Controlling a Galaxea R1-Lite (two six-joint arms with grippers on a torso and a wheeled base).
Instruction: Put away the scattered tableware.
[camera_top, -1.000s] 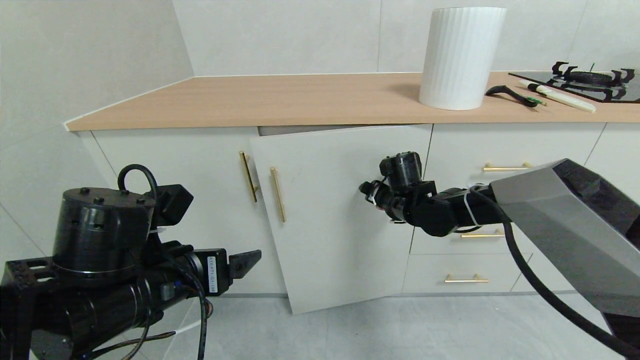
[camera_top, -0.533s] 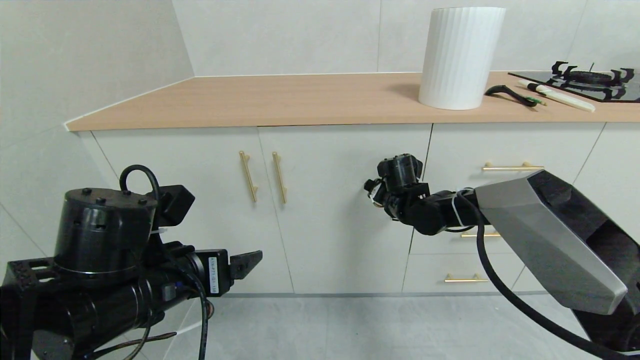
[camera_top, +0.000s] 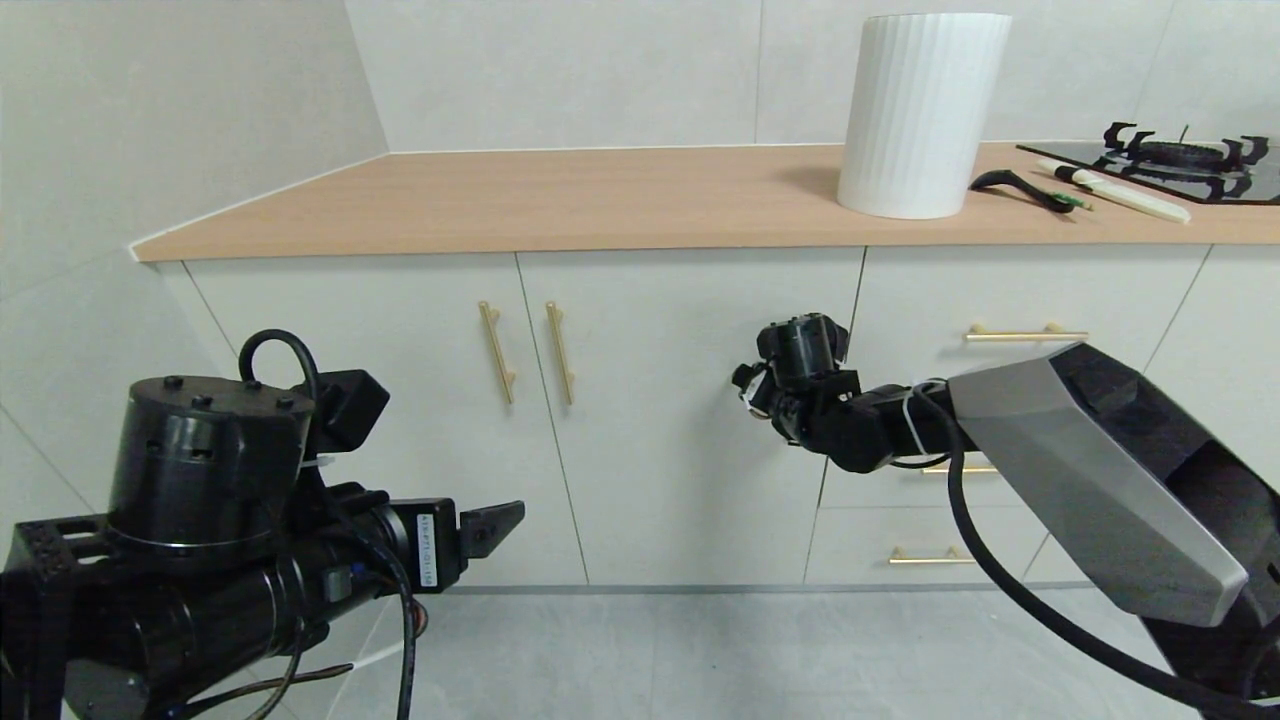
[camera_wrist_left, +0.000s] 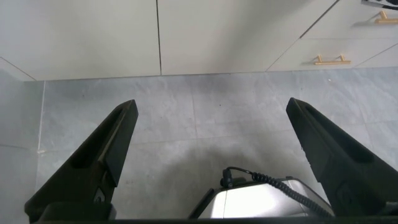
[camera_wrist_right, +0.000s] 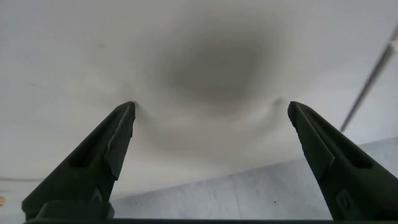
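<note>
Wooden counter (camera_top: 500, 200) carries white ribbed canister (camera_top: 918, 115), black utensil (camera_top: 1020, 186), cream knife (camera_top: 1125, 194), hob (camera_top: 1185, 160).

Two utensils out on the worktop (camera_top: 550, 200)
Black curved one (camera_top: 1015, 186) and a long cream one (camera_top: 1130, 197), both lying flat, just beside each other near the right end.
</note>
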